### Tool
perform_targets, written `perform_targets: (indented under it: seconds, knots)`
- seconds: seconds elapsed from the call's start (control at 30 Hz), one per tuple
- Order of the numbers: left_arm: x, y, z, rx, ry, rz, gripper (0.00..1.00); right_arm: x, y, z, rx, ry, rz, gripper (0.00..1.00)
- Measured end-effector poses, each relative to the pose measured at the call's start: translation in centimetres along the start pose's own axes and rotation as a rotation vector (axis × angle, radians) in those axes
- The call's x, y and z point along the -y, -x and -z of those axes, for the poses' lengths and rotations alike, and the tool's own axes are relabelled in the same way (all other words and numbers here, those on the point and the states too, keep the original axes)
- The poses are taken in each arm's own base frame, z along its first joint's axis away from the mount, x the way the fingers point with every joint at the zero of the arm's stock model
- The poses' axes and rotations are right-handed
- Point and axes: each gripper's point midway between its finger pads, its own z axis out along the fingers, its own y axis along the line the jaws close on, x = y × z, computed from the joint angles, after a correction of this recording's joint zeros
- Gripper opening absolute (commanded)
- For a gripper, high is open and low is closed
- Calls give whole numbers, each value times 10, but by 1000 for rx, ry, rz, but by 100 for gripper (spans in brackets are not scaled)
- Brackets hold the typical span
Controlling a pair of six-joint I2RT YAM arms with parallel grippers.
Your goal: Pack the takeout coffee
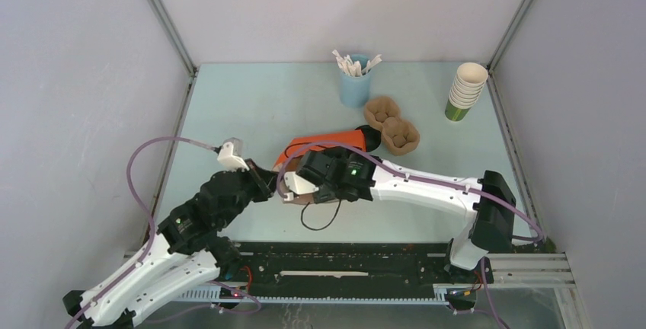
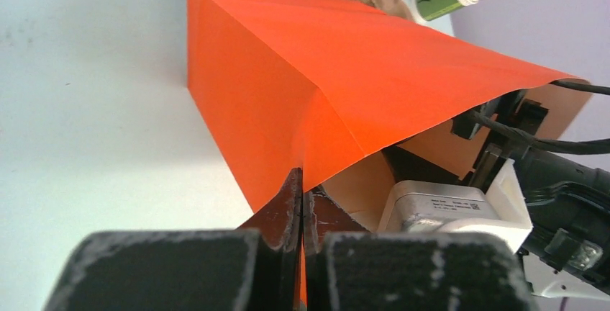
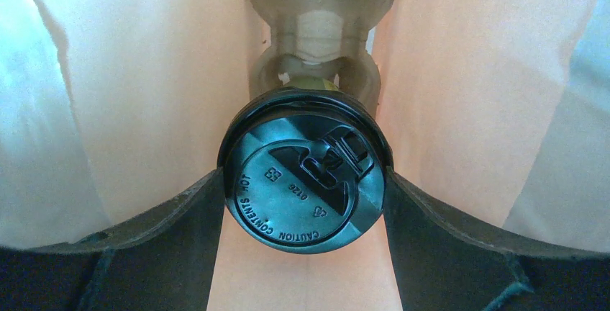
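An orange paper bag is held up at a tilt, mouth toward me. My left gripper is shut on the bag's mouth edge, with the orange paper pinched between its fingertips. My right gripper is inside the bag and shut on the takeout coffee. Only the coffee's black lid faces the camera, with a finger on each side. In the top view the bag and my right wrist hide the cup. A brown pulp carrier lies at the bag's far end, and it also shows in the left wrist view.
A blue cup of wooden stirrers stands at the back. A stack of lidless green-and-cream cups stands at the back right. A black cable loop hangs below my right wrist. Grey walls close in on both sides and the back.
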Motion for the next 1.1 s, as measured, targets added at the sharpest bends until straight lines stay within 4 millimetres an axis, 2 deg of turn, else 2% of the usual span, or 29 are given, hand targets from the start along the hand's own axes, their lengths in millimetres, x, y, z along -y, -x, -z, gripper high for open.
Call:
perform_targets:
  seconds: [0.17, 0.43, 0.57, 0.73, 0.9, 1.1]
  knots:
    - [-8, 5, 4, -8, 87, -35, 0, 6, 9, -3, 6, -6, -5, 55]
    - [-13, 9, 6, -24, 216, -152, 0, 2, 8, -6, -4, 5, -17, 54]
    - [-11, 13, 1, -12, 245, -195, 0, -1, 8, -13, 1, -5, -35, 53]
    - [-13, 15, -5, 3, 285, -273, 0, -9, -2, -27, -8, -10, -50, 53]
    - [-12, 17, -11, 16, 309, -313, 0, -8, -5, -34, 7, -37, -71, 53]
    - [-8, 20, -7, 30, 286, -292, 0, -1, 4, -40, 70, -98, -90, 53]
